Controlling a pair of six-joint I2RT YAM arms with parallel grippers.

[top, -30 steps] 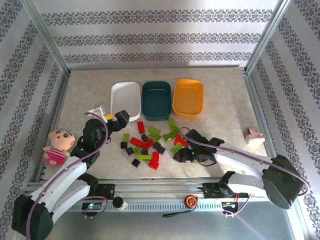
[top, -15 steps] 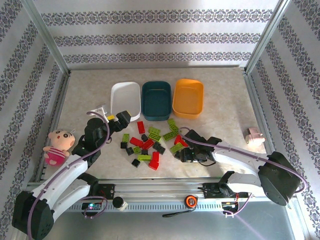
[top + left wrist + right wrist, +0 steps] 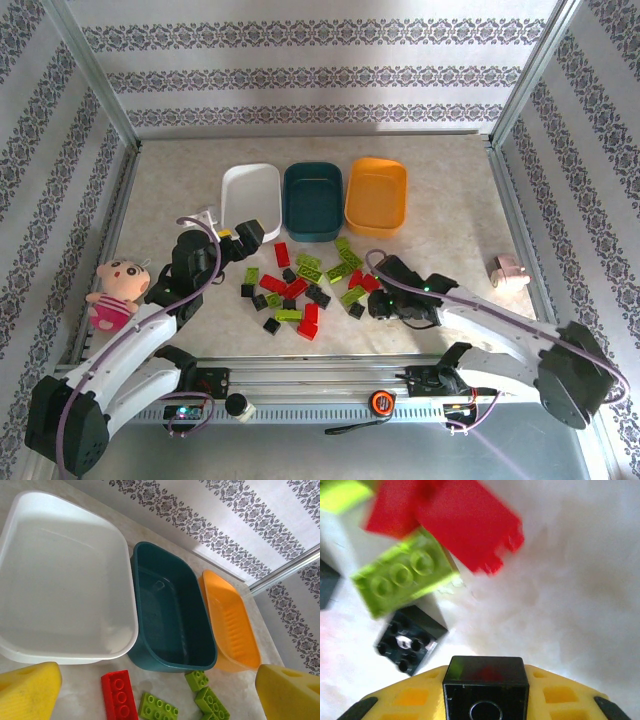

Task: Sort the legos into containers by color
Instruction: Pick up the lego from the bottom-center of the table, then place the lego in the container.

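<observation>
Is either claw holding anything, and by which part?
The right gripper pinches a small black brick by its opposite sides. The left gripper is open, holding nothing.

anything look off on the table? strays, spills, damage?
No spills or damage. There is some non-task clutter: a pink plush doll at the table's left edge and a small pink-and-white item near the right edge. The white tub, teal tub and orange tub are all empty. The bricks lie loose in front of them.

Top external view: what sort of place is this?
Likely a robot test cell: grey metal frame posts, patterned wallpaper panels around a beige marbled tabletop, two white robot arms.
</observation>
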